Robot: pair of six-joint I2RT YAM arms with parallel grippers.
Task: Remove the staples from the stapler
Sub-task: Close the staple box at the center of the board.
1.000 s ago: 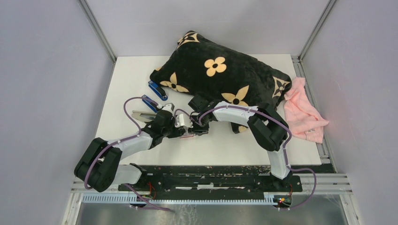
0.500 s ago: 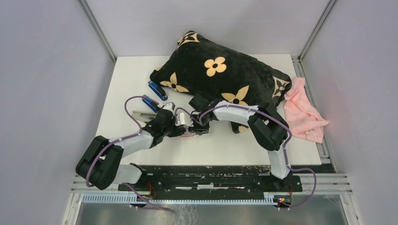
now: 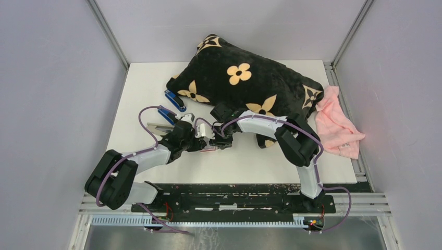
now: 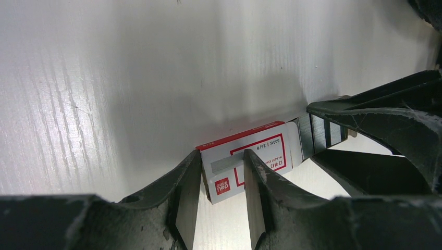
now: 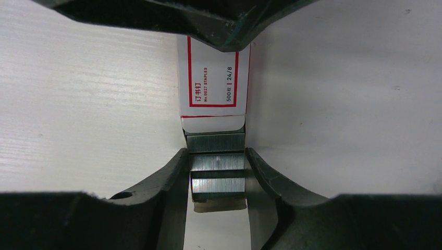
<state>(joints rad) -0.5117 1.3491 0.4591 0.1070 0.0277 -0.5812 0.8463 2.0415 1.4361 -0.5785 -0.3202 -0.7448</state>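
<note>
At the small white-and-red cardboard box (image 5: 216,73): silvery-grey metal staples (image 5: 217,166) jutting from its open end, pinched by right gripper (image 5: 216,156).
Left gripper (image 4: 221,166): clamped across the box's far end.
Change: slight rightward shift of both wrists with the box; same pinches as before.
Meaning: probably staples parting from or entering the box; blue stapler (image 3: 166,114) left of the box, untouched.
</note>
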